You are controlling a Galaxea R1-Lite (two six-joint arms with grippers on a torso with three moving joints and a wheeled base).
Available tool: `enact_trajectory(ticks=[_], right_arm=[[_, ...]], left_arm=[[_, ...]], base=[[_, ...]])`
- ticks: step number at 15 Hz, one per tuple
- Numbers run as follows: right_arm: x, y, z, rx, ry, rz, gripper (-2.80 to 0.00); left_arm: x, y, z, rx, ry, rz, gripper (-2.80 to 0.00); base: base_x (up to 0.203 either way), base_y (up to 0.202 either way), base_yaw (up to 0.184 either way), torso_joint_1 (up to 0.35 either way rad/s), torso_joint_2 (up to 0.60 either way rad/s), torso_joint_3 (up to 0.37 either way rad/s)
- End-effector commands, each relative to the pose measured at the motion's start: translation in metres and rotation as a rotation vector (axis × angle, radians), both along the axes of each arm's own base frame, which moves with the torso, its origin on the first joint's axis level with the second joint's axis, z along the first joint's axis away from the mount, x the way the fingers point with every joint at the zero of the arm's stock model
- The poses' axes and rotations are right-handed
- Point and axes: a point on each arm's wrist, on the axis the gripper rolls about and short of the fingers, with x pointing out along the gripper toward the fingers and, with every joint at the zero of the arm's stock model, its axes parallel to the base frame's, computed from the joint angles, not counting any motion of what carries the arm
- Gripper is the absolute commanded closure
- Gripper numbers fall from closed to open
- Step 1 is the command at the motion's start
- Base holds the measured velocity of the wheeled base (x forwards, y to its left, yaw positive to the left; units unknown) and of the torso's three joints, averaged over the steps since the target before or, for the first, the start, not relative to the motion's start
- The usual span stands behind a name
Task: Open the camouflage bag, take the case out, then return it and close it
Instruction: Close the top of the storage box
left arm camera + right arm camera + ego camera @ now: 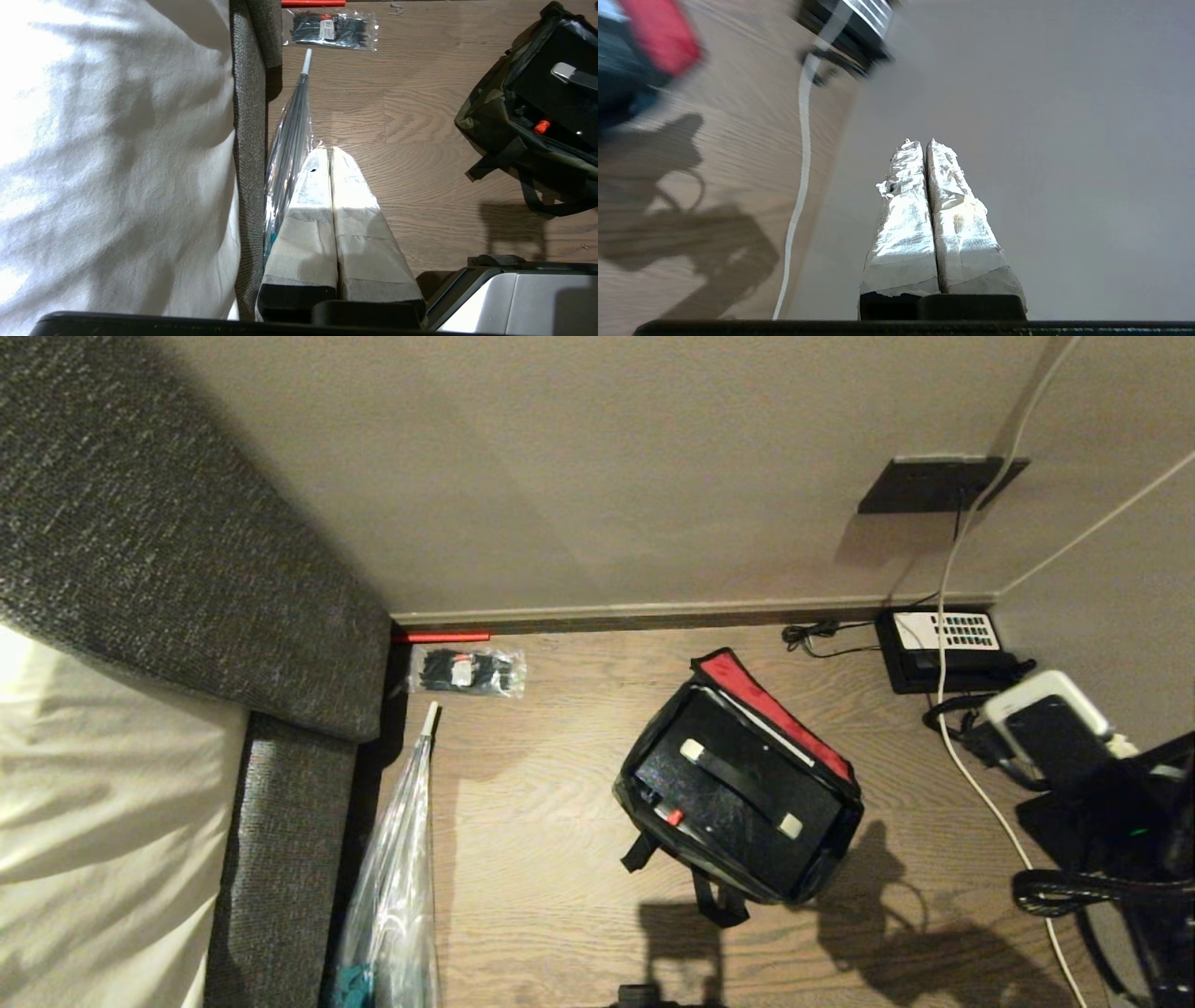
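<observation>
Looking down from my head, I saw the camouflage bag [738,784] open on the floor, the case [738,789] inside, its long axis diagonal. My left gripper [331,151], clenched empty, was parked beside the bed [117,154], well apart. My right gripper [924,144], clenched on nothing, pointed at the wall [1041,116], bag off to its side, nearer this arm.

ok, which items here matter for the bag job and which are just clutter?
Job:
- camouflage bag, lid open
- case, lying inside it

Lying about:
- telephone
- white cable
- packet of cable ties
- clear plastic umbrella
- bed

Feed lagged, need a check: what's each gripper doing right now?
Left gripper: shut, empty, parked above the floor.
Right gripper: shut, empty, away from the bag.
</observation>
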Motion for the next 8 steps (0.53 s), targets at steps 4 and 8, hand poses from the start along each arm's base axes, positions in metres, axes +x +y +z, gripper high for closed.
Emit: enact_trajectory(ticks=[4,8], right_arm=[[-0.101,-0.097,0.022,0.178,-0.129,-0.004,0.0],[-0.162,-0.099,-0.031,0.461,-0.103,0.312,0.0]], left_arm=[[0.0,0.0,0.0,-0.001,0.0,0.001,0.0],[0.0,0.0,0.0,0.001,0.0,0.0,0.0]], base=[[0.0,0.0,0.0,0.0,0.0,0.0],[0.0,0.0,0.0,0.0,0.0,0.0]])
